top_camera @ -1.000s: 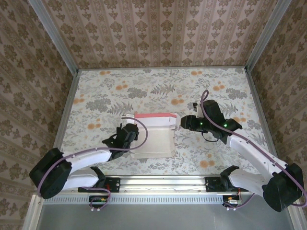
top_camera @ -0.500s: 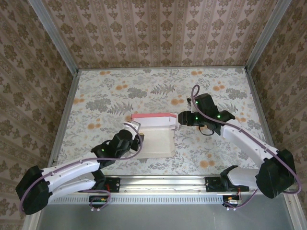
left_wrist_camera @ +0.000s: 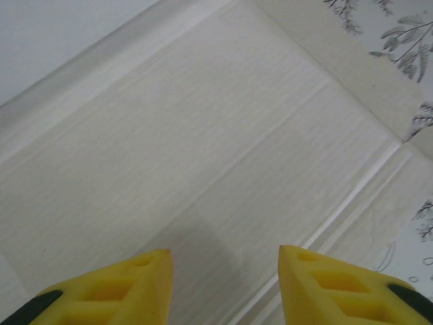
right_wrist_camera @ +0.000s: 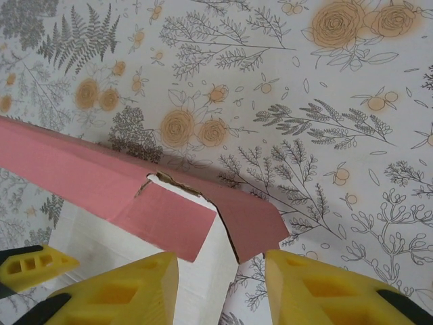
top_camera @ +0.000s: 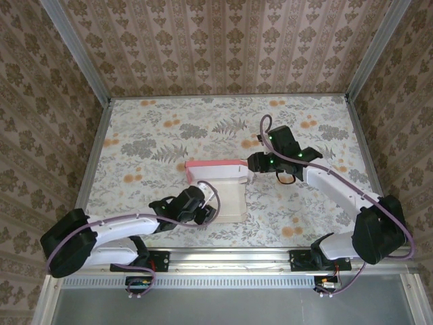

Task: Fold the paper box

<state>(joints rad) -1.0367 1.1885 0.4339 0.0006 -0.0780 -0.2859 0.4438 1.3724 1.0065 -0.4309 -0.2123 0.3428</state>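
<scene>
Paper box (top_camera: 226, 189) at centre of table (top_camera: 135, 128), pink far wall (top_camera: 213, 164) lying left-right. Left gripper (left_wrist_camera: 225, 261) half open, empty, over near-left whitish panel (left_wrist_camera: 203, 135). Right gripper (right_wrist_camera: 220, 267) half open, empty, nearest far-right pink flap (right_wrist_camera: 166, 220).

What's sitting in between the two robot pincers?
The paper box. In the top view its pale inside stretches from the left pincer to the right pincer, with a pink flap along the far edge.
</scene>
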